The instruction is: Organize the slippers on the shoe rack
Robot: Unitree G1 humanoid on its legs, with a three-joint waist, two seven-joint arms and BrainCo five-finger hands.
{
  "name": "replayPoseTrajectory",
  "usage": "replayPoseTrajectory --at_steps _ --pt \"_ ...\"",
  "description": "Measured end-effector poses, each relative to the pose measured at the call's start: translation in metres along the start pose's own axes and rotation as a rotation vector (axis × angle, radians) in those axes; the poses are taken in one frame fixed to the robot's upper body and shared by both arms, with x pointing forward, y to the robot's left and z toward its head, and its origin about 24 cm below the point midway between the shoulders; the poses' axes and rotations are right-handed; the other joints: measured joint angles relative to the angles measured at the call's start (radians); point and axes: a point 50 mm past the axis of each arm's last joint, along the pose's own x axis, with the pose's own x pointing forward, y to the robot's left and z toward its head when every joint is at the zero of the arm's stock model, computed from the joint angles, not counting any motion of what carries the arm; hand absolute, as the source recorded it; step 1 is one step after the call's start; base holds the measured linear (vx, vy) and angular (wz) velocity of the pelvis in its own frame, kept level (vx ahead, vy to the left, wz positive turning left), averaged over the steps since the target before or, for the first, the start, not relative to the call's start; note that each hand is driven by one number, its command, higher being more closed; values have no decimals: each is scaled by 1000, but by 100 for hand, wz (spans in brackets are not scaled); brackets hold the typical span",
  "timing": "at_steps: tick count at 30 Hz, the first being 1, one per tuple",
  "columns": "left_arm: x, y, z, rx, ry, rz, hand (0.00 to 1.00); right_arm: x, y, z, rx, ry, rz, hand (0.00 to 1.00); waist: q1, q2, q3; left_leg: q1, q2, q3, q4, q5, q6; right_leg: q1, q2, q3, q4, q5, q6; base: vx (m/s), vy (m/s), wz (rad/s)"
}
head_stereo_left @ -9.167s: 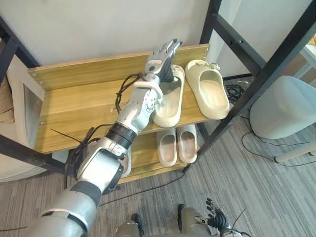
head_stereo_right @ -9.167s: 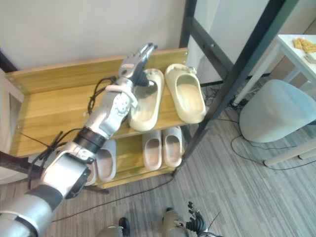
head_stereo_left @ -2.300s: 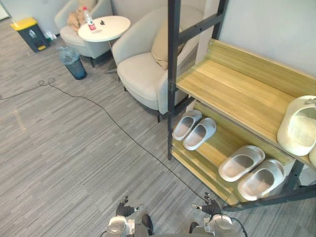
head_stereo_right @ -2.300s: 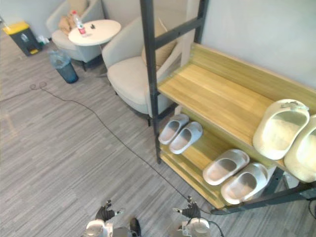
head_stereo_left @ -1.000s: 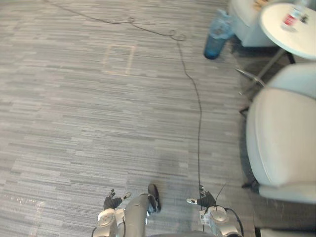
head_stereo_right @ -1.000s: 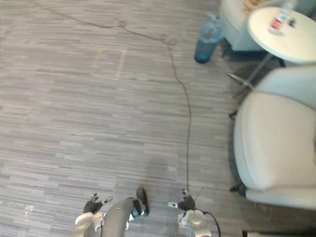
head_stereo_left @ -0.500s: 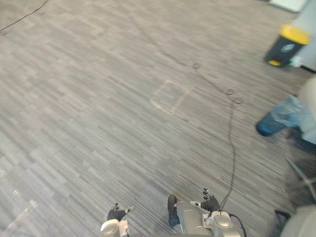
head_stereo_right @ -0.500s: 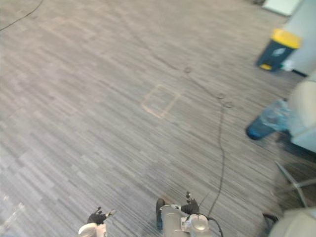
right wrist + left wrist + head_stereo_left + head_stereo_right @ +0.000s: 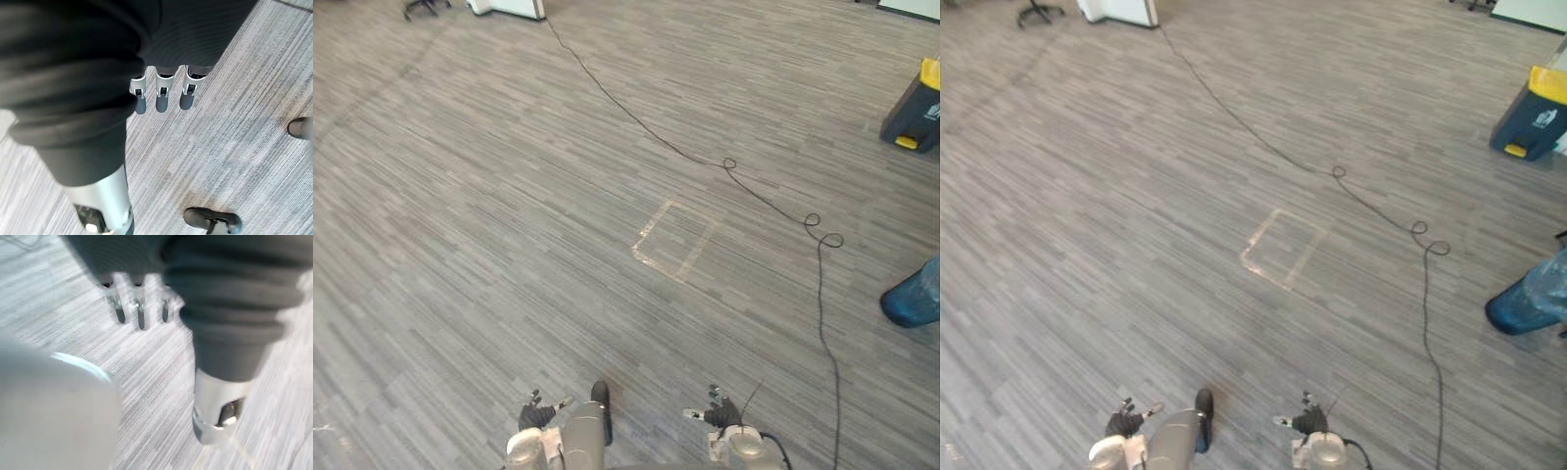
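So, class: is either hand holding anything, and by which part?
Nothing is held: the left hand and right hand both hang open above the grey floor.

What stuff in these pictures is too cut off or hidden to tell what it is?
Blue object: the right edge of both eye views cuts it; unidentifiable.
Dark bin with yellow lid: the left eye view's right edge cuts it.
White object: the top edge cuts it in the eye views.
Right robot hand: in its wrist view, the dark cover hides its palm.
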Motion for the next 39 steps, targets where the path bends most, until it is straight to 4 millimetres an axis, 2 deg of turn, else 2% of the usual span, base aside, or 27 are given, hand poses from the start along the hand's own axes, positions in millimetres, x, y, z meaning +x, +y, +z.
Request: replayPoseTrajectory --at_steps 1,3,4,6,8,9,10,11,12,13,15,16,17,18,20,23,24,25,27,29,30,31,32,33,35,36,39 --pt "1 2 -1 5 10 7 0 2 2 5 -4 -12 8 0 -1 -3 17 84 -6 9 -24 -31 8 -54 -6 4 180 10 28 498 189 -27" --pt "-1 1 -11 16 49 4 0 2 4 9 -11 -34 23 0 -12 18 23 233 1 29 -106 -66 19 -156 4 -71 341 -64 -27 458 182 -49" --pt "-2 1 -13 37 56 0 0 2 6 13 -30 -56 37 0 -15 27 22 295 13 42 -156 -80 27 -216 30 -111 328 -111 -52 396 132 -37" --pt "-1 0 -12 41 57 -4 0 3 7 18 -34 -80 44 0 -32 36 20 373 41 53 -211 -108 22 -320 84 -218 171 -148 -65 445 71 -30" --pt "-2 -1 -15 43 70 -7 0 4 5 21 -34 -87 40 0 -34 34 21 429 52 86 -257 -124 -1 -377 131 -313 -130 -94 -67 513 22 -34" --pt "-1 -4 -15 72 73 -19 0 4 3 22 -31 -90 31 0 -42 33 21 471 43 95 -288 -139 -19 -395 154 -347 -326 -4 -71 416 2 -12" --pt "-2 -4 -15 80 74 -24 0 4 2 22 -31 -90 31 0 -48 33 21 488 39 94 -297 -144 -27 -396 163 -354 -386 30 -73 577 -20 6" --pt "-2 -6 -16 96 73 -33 0 5 0 22 -35 -89 24 0 -65 32 20 529 27 85 -316 -161 -48 -392 173 -358 -463 130 -105 758 -49 29" --pt "-2 -11 -16 103 72 -47 0 5 -6 22 -36 -89 11 0 -77 41 19 569 42 62 -315 -174 -63 -374 183 -343 -446 223 -173 762 -62 25" --pt "-3 -18 -14 94 68 -62 0 5 -8 23 -27 -89 4 0 -72 62 15 570 61 59 -299 -173 -64 -380 193 -345 -412 182 -177 759 -103 25" --pt "-3 -26 -10 89 50 -82 0 5 -13 26 -1 -102 -19 0 -77 78 20 509 94 47 -99 -173 -68 -360 198 -367 -350 96 -189 523 -134 15" --pt "-4 -30 -11 75 56 -88 0 3 -14 26 4 -113 -22 0 -84 88 25 439 121 38 113 -159 -88 -312 213 -365 -357 70 -192 567 -144 7" --pt "-4 -33 -8 56 42 -91 0 1 -15 27 5 -126 -27 0 -82 105 32 338 172 21 377 -95 -134 -245 244 -356 -385 41 -206 687 -126 -44" --pt "-5 -31 -4 33 14 -81 0 0 -8 27 -6 -126 -4 0 -64 112 34 229 229 15 663 -102 -138 -151 289 -309 -401 -2 -227 587 -65 -64" --pt "-4 -28 1 36 -5 -75 0 -1 3 25 9 -117 20 0 -44 100 32 170 247 30 733 -128 -133 -83 300 -254 -416 -28 -237 596 -36 -105" --pt "-4 -27 5 33 -24 -69 0 -3 15 21 40 -103 41 0 -18 83 24 49 243 54 549 -192 -91 29 290 -116 -469 -43 -220 596 36 -131" --pt "-3 -28 8 29 -33 -72 0 -2 16 23 50 -106 39 0 -14 72 31 14 209 25 396 -203 -89 58 266 -55 -476 -58 -195 533 149 -136" --pt "-3 -29 8 27 -36 -72 0 -2 15 22 52 -104 34 0 -13 72 31 -3 182 -8 321 -201 -91 69 251 -26 -476 -65 -185 512 218 -128" --pt "-4 -30 9 24 -48 -73 0 -2 12 23 54 -105 20 0 -10 72 29 -45 106 -152 125 -158 -105 87 211 68 -471 -94 -171 496 303 -125" --pt "-5 -32 6 33 -40 -77 0 -4 11 15 51 -84 16 0 -4 94 15 -60 93 -277 -32 -99 -122 105 198 171 -459 -153 -135 561 434 -150" --pt "-5 -31 2 36 -26 -75 0 -5 11 10 50 -66 15 0 -4 108 5 -62 99 -292 -10 -49 -148 118 196 215 -442 -194 -121 537 494 -157" --pt "-4 -25 -1 45 -13 -61 0 -5 12 6 49 -47 21 0 -3 99 -9 -62 88 -273 67 -16 -153 119 185 275 -398 -225 -106 536 498 -144" --pt "-3 -17 -2 58 -6 -46 0 -7 18 4 59 -46 35 0 -5 71 -27 -52 89 -205 85 -51 -134 88 161 300 -329 -224 -103 500 441 -141" --pt "-2 -13 -2 65 -7 -37 0 -8 22 2 60 -43 48 0 -7 42 -39 -30 91 -154 82 -67 -123 37 148 294 -252 -214 -85 361 313 -134" --pt "-1 -8 -1 78 -9 -27 0 -8 23 2 55 -43 59 0 -2 24 -33 60 94 -40 58 -105 -82 -79 96 164 -19 -160 -6 404 354 -166" --pt "-2 -9 -4 96 7 -36 0 -7 23 4 53 -49 59 0 -1 30 -29 134 94 16 16 -125 -68 -158 60 45 111 -173 -21 374 356 -161" --pt "-3 -18 -10 146 35 -77 0 -4 22 13 11 -79 74 0 -26 55 -21 271 99 68 -88 -136 -53 -230 62 -164 149 -221 -53 258 234 -96"
